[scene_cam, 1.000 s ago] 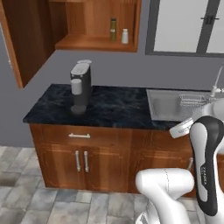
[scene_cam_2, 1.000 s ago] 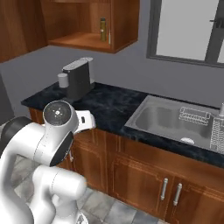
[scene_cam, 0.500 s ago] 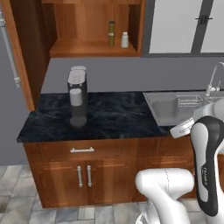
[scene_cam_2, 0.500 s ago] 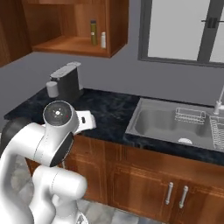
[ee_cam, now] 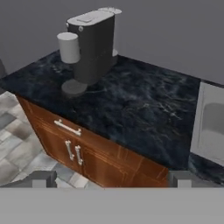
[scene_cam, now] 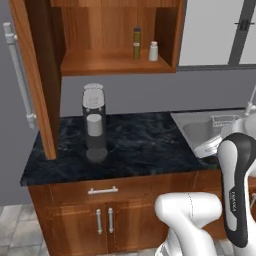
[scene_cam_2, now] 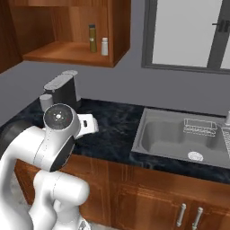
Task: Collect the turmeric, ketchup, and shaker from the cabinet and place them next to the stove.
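Observation:
The cabinet (scene_cam: 117, 62) hangs open above the counter, its door (scene_cam: 37, 75) swung out to the left with a long grey bar handle (scene_cam: 19, 75). On its shelf stand a slim olive bottle, the turmeric (scene_cam: 136, 43) (scene_cam_2: 92, 38), and a small white shaker (scene_cam: 153, 51) (scene_cam_2: 104, 46) just right of it. The ketchup and the stove are out of view. My gripper (ee_cam: 110, 178) is open, its fingertips (ee_cam: 42, 177) far apart with nothing between them. It hovers in front of the counter edge, well below the shelf.
A dark coffee machine (scene_cam: 94, 122) (ee_cam: 89, 46) stands on the black marble counter (scene_cam: 135, 145) under the shelf. A steel sink (scene_cam_2: 179, 134) with a small rack lies to the right. Below are a drawer and cupboard doors (ee_cam: 72, 151).
The whole picture has shifted, so the base has driven. The cabinet and coffee machine now sit closer and more central. The gripper stays open.

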